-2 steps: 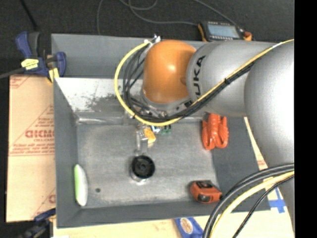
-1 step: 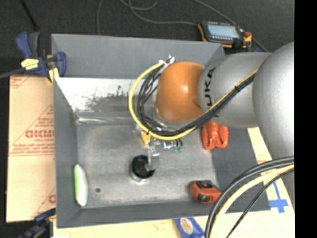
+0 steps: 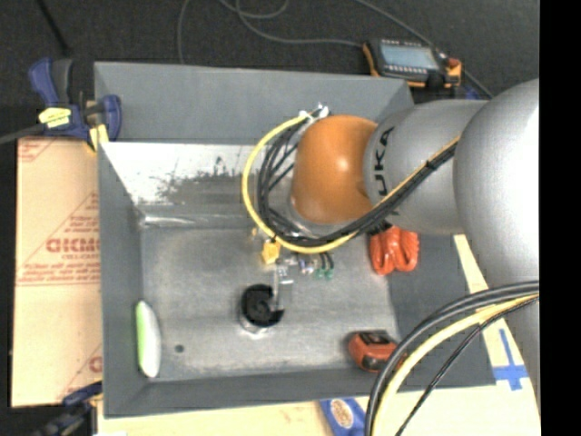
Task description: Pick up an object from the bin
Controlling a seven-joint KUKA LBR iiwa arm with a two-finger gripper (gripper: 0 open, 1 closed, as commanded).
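My gripper reaches down from under the arm's orange cover into the middle of the bin. Just below and left of it, touching or nearly so, lies a small black round thing with a pale base on the bin floor. An orange clamp-like thing lies to the right of the gripper, partly hidden by the arm.
A pale green oblong thing lies along the bin's left wall near the front. An orange and black tape measure sits in the front right corner. The arm and its cables cover the back right of the bin.
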